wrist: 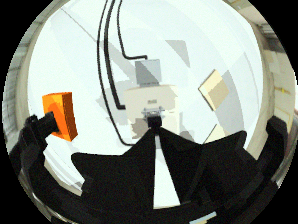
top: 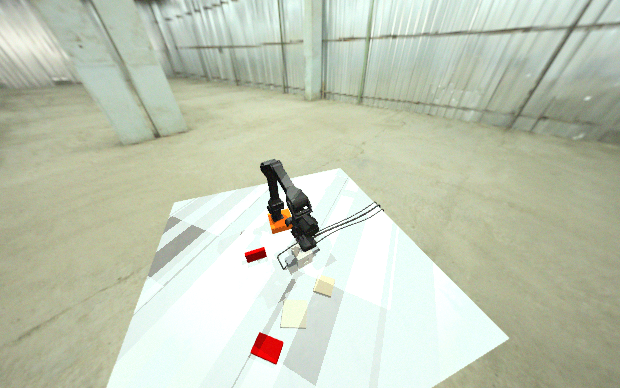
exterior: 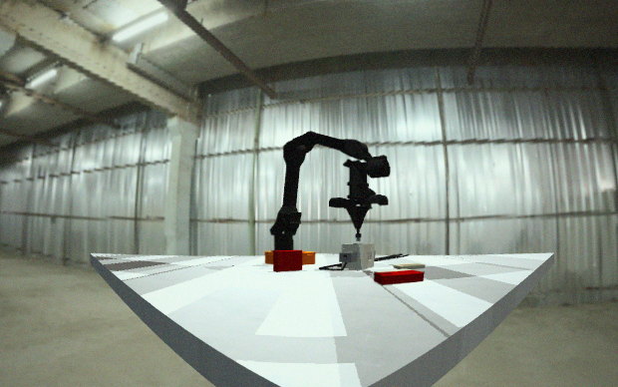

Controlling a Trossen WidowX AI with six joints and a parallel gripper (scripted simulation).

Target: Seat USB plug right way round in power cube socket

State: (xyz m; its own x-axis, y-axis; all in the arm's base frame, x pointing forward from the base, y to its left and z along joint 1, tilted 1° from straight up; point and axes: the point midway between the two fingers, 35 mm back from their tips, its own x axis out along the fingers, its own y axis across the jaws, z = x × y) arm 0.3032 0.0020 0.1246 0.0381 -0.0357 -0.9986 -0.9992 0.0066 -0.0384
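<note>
The pale power cube [top: 303,257] [exterior: 366,256] [wrist: 137,100] stands on the table. My gripper [exterior: 358,231] [wrist: 156,132] points straight down over its top and is shut on the small black USB plug [exterior: 358,237] [wrist: 154,121]. The plug is upright at the socket on top of the cube, with a little grey metal around it in the wrist view. How deep it sits and which way round it is cannot be told. In the top view the arm hides the fingertips and plug.
A grey block [exterior: 346,257] [wrist: 147,72] with a cable adjoins the cube's side. Dark cables [top: 350,223] [wrist: 106,50] run past the cube. Red blocks [top: 255,255] [top: 267,348], beige pads [top: 324,286] [top: 294,314] and an orange block [top: 280,221] [wrist: 65,116] at the arm's base are on the table.
</note>
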